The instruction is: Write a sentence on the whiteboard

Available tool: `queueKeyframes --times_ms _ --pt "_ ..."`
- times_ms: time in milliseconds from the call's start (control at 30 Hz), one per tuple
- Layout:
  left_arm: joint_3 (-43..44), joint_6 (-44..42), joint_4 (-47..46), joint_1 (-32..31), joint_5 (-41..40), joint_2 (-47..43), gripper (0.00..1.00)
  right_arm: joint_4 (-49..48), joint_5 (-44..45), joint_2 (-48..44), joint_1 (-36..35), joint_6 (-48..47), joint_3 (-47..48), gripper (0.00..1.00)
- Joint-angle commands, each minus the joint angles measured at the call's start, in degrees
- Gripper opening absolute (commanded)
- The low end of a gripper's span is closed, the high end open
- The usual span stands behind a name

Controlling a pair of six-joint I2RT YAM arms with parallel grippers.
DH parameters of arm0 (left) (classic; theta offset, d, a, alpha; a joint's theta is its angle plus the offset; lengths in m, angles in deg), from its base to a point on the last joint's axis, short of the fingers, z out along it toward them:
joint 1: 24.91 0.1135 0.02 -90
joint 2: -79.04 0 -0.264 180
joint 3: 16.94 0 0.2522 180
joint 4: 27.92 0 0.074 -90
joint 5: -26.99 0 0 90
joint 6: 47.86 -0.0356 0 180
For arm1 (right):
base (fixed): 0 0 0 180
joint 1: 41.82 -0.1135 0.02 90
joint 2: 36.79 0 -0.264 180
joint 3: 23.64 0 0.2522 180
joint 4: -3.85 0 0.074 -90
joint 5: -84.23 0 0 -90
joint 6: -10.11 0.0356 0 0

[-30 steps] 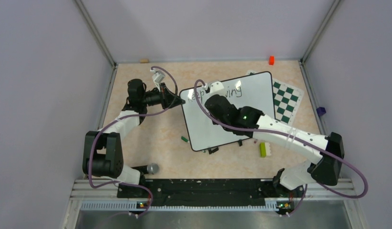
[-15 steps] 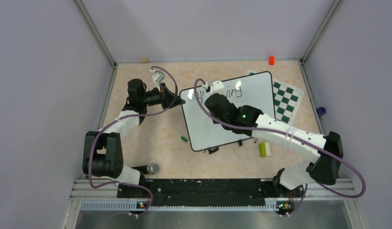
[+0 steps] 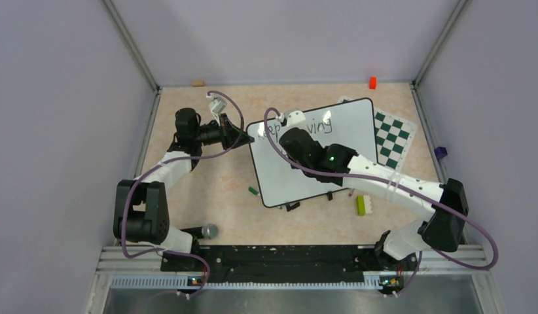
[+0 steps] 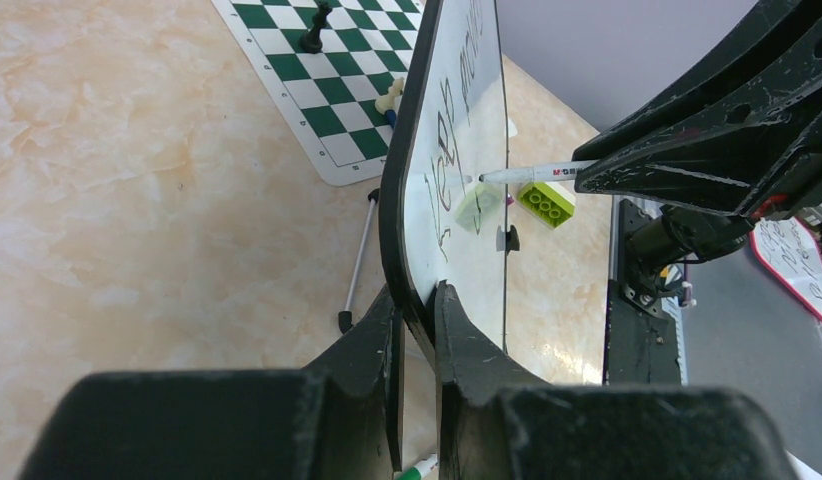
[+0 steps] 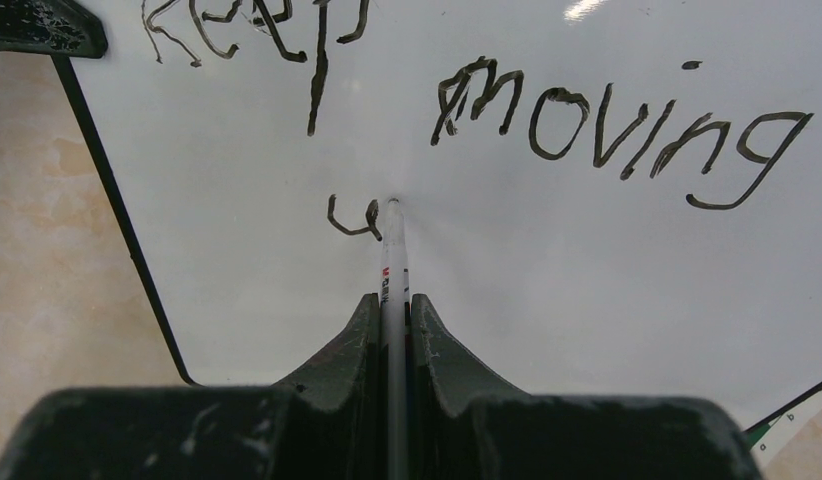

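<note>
The whiteboard [image 3: 279, 183] stands tilted on its feet in mid-table. My left gripper [image 3: 247, 139] is shut on its left rim, one finger on each side [image 4: 419, 300]. The sentence [image 5: 617, 120] reads "Keep moving" on the top line, with a small "u" [image 5: 352, 218] begun below it. Between the fingers of my shut right gripper [image 5: 392, 305] sits a thin white marker [image 5: 391, 250]. Its tip touches the board just right of the "u". The left wrist view shows the same marker [image 4: 532, 174] meeting the board face.
A green-and-white chess mat [image 3: 392, 134] lies behind the board at the right, with chess pieces [image 4: 313, 40] on it. A lime brick [image 3: 360, 205] sits near the board's front foot. A green-capped pen [image 3: 253, 191], a grey round object [image 3: 209, 231] and an orange block [image 3: 372, 82] lie about.
My right arm has shifted slightly to the left along the board, marker still on the surface. The left arm and the board have not moved.
</note>
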Motion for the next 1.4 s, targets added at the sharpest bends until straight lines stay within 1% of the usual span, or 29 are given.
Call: queueKeyframes --times_ms 0,433,500,1367 --pt "-2.6 -9.4 6.4 -2.8 5.9 0.7 0.12 -2.0 0.4 0.8 0.7 -0.5 0.9 0.00" --pt "-2.5 -9.7 6.7 -2.8 5.8 0.7 0.12 -1.4 -1.9 -1.0 0.7 0.8 -3.2 0.00" --pt "-2.2 -10.4 7.9 -2.8 5.6 0.7 0.12 -1.1 -2.1 -1.1 0.7 1.0 -3.5 0.00" --pt "-1.8 -11.5 9.1 -2.8 5.8 1.2 0.12 1.8 -7.2 -1.6 0.7 1.2 -5.2 0.00"
